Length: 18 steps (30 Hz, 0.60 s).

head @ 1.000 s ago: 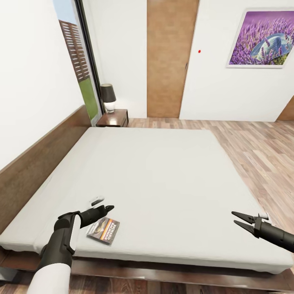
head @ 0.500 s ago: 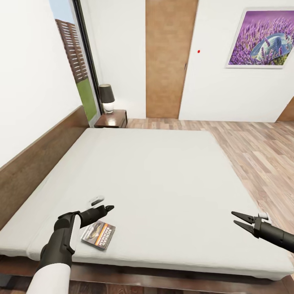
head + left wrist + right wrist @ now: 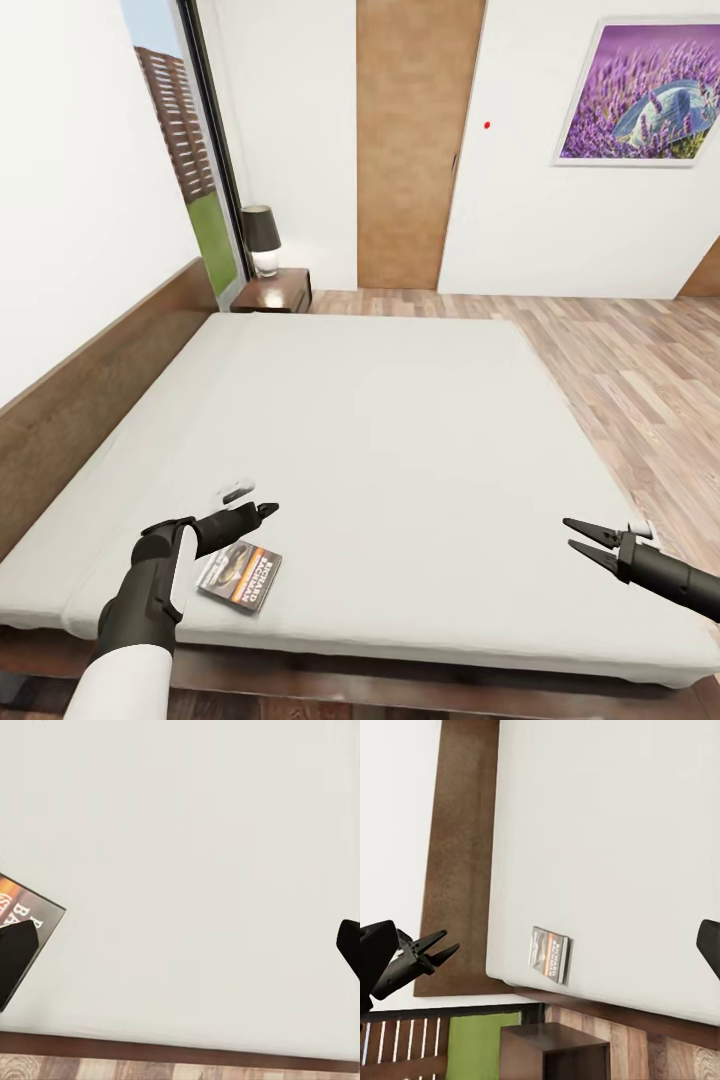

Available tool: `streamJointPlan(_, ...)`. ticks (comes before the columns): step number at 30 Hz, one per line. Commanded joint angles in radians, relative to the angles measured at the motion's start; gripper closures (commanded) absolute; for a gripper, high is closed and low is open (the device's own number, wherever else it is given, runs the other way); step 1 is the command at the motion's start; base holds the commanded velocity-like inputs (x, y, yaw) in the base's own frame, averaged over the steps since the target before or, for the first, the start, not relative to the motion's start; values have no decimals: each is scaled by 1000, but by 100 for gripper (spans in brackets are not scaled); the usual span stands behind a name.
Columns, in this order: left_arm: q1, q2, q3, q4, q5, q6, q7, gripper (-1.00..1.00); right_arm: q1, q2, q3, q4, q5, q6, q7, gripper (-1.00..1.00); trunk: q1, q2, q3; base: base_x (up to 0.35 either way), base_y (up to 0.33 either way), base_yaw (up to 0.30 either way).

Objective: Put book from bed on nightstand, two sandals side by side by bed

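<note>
The book point(image 3: 240, 576) lies flat on the off-white bed point(image 3: 380, 420) near its front left corner. My left gripper point(image 3: 262, 512) hovers open just past the book, nothing between its fingers. In the left wrist view the book's corner point(image 3: 34, 916) peeks out beside one dark finger point(image 3: 15, 956). My right gripper point(image 3: 580, 535) is open over the bed's front right edge. The right wrist view looks across the mattress to the book point(image 3: 550, 954) and the left gripper's fingertips point(image 3: 435, 947). A nightstand point(image 3: 275, 291) stands at the bed's far left corner. The sandals are out of view.
A dark-shaded lamp point(image 3: 263, 238) stands on the far nightstand. The brown headboard point(image 3: 90, 390) runs along the left wall beside a tall window point(image 3: 185, 140). A brown door point(image 3: 415, 150) and lavender picture point(image 3: 640, 92) are on the far wall. Wood floor point(image 3: 640, 370) lies right of the bed.
The whole view shifted a little a second ago, so the camera moved. The book lies where it was. The right gripper has shifted slightly left; the left gripper holds still.
</note>
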Motion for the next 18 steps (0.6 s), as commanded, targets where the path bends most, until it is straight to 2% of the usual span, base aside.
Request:
streamJointPlan(1, -1, -1, 4, -1, -4, 4, -7, -100, -1, 0, -1, 0, -2, 7, 2, -100, 4, -9, -5, 0, 0, 0)
streamJointPlan(18, -1, -3, 4, -1, -3, -1, -8, -100, -1, 0, -1, 0, -2, 7, 2, -100, 69, -128, -58, 0, 0, 0)
